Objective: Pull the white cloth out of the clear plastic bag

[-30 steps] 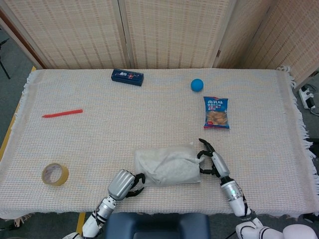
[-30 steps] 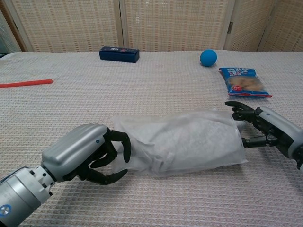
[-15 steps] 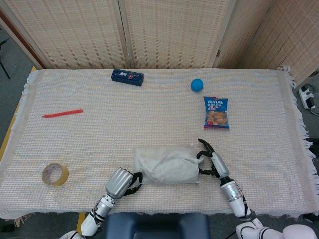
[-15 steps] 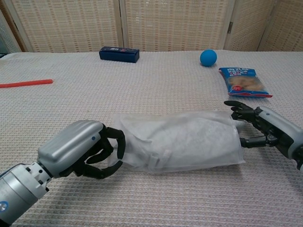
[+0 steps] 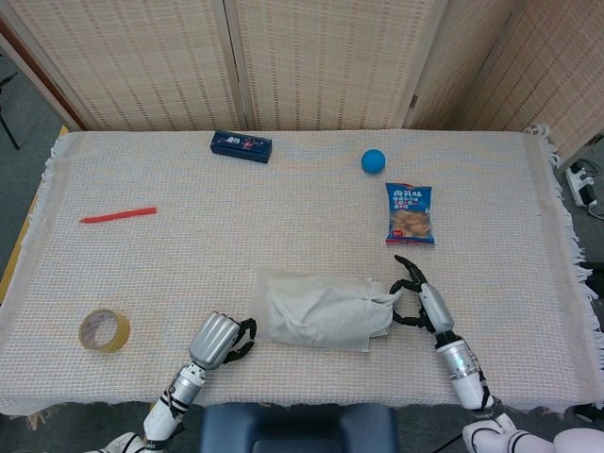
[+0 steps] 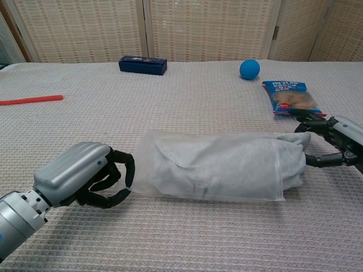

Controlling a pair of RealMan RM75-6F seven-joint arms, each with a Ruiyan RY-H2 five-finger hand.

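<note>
White cloth now protrudes toward right robot hand.

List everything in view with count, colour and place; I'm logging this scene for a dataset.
clear plastic bag: one, near centre of table
white cloth: one, poking from bag's right end
dark blue box: one, far left-centre
blue ball: one, far right-centre
blue snack packet: one, right
red stick: one, left
tape roll: one, tan, near left
woven tablecloth: one, cream
left hand: holds bag's left end
right hand: pinches cloth
</note>
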